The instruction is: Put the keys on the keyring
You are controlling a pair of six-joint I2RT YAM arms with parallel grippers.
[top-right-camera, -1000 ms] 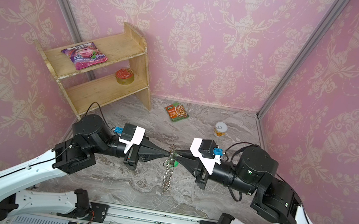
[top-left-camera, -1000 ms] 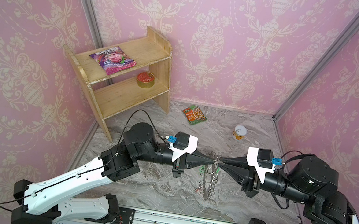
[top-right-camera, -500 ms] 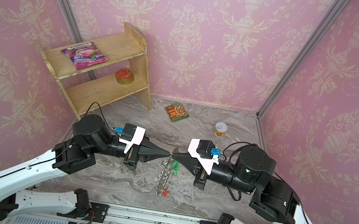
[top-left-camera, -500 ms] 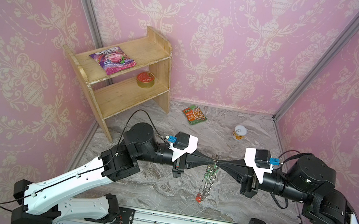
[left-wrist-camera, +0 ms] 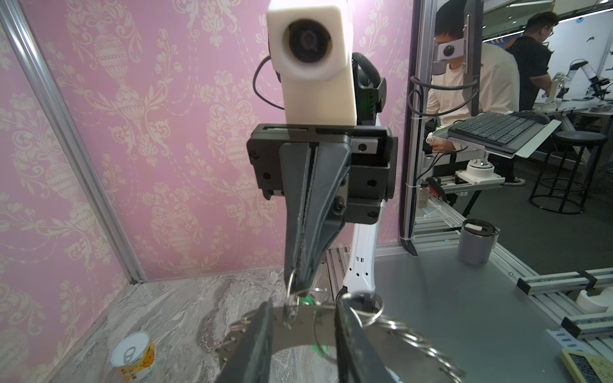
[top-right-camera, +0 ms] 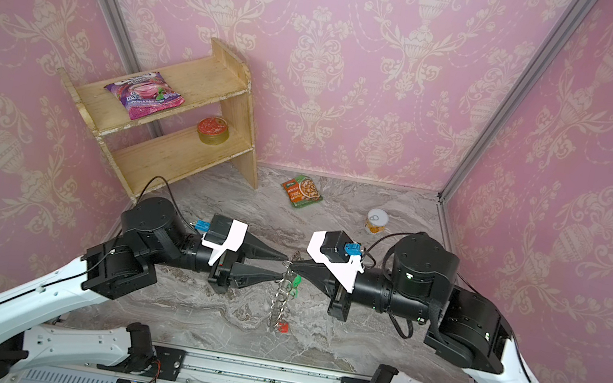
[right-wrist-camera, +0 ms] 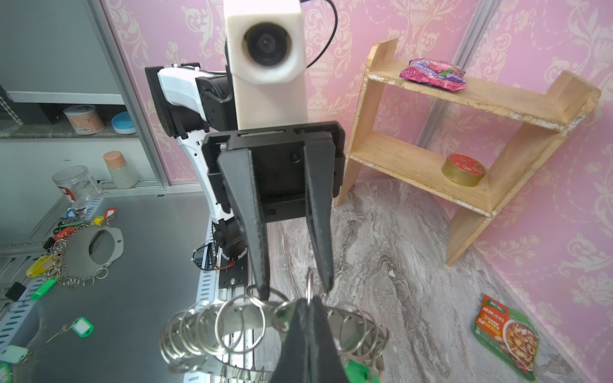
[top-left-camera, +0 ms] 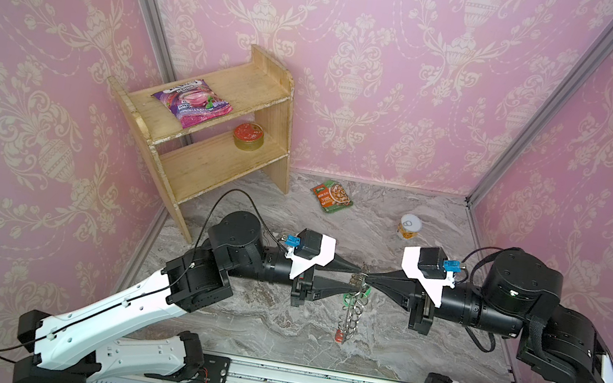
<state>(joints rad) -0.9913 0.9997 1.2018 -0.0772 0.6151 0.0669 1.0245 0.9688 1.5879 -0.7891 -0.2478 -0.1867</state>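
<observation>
Dangling mid-frame in both top views, the keyring (top-left-camera: pixel 353 314) is trailing downward from the right gripper (top-left-camera: pixel 366 279), clamped on a loop. Left wrist view: the left gripper (left-wrist-camera: pixel 304 301) is gaping astride it, lower centre. Right wrist view: its loops are fanning across the lower centre.

Both top views are looking steeply down from the front, sharing the whole grey marbled tabletop (top-left-camera: pixel 252 331); the two white block-shaped wrist cameras (left-wrist-camera: pixel 315 83) are facing each other closely.
</observation>
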